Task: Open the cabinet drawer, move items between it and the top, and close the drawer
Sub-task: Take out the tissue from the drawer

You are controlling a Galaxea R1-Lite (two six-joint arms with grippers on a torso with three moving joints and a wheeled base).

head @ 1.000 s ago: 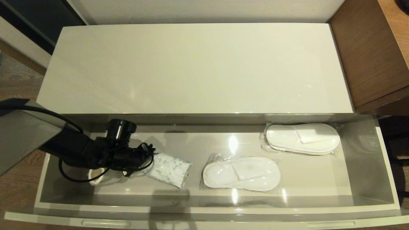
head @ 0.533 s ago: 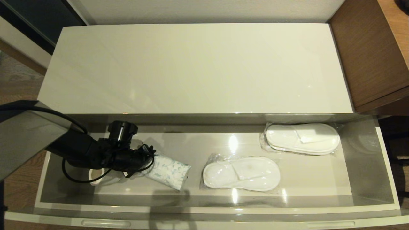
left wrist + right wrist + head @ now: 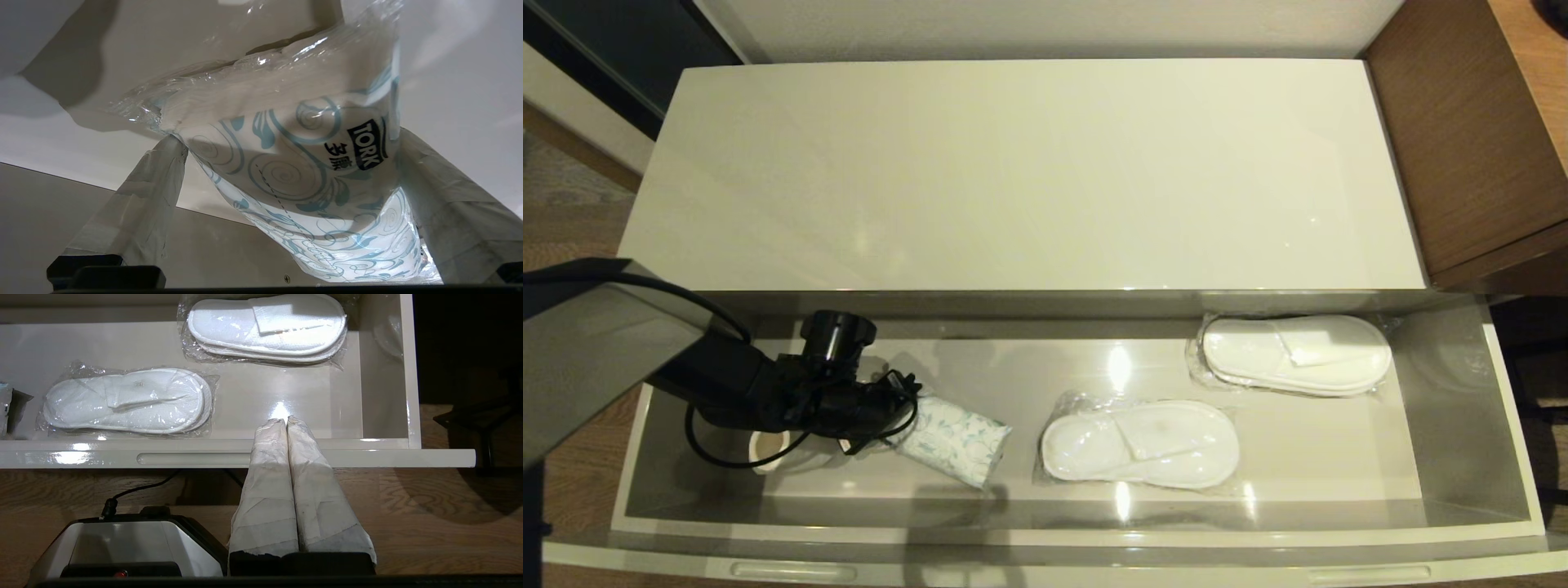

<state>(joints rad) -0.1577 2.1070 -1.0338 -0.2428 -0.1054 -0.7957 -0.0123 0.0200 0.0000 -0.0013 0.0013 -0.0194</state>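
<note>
Left gripper (image 3: pixel 882 425) reaches into the left end of the wide shallow cabinet drawer with glossy grey-beige inside (image 3: pixel 1339 465), which stands pulled open. In the head view its black wrist and cables hide the near end of the soft plastic-wrapped tissue pack, white with pale blue swirls (image 3: pixel 956 439), so the contact point can't be seen there. The left wrist view settles it: both taped fingers (image 3: pixel 135 208) stand open on either side of the pack (image 3: pixel 310 171), not clamped on it.

Pack's long axis runs diagonally across the drawer floor, free end pointing right and toward the drawer front. Whether it is lifted off the floor or lying on it, can't tell. A small white object (image 3: pixel 780 453) under the left arm is mostly covered, unidentifiable.

Readable print on the pack: black label "TORK" plus two Chinese characters beside it (a dashed tear line runs down the wrap).

Two pairs of white slippers in clear plastic bags lie in the drawer: one near the middle (image 3: pixel 1140 443), one further right by the back wall (image 3: pixel 1294 353).

Long glossy cream-white cabinet top (image 3: pixel 1029 171) sits behind the drawer, brown wood-grain furniture (image 3: pixel 1462 139) to its right.

Right gripper (image 3: pixel 286 422) hangs in front of the drawer front, outside the head view, fingers pressed together, holding nothing.
</note>
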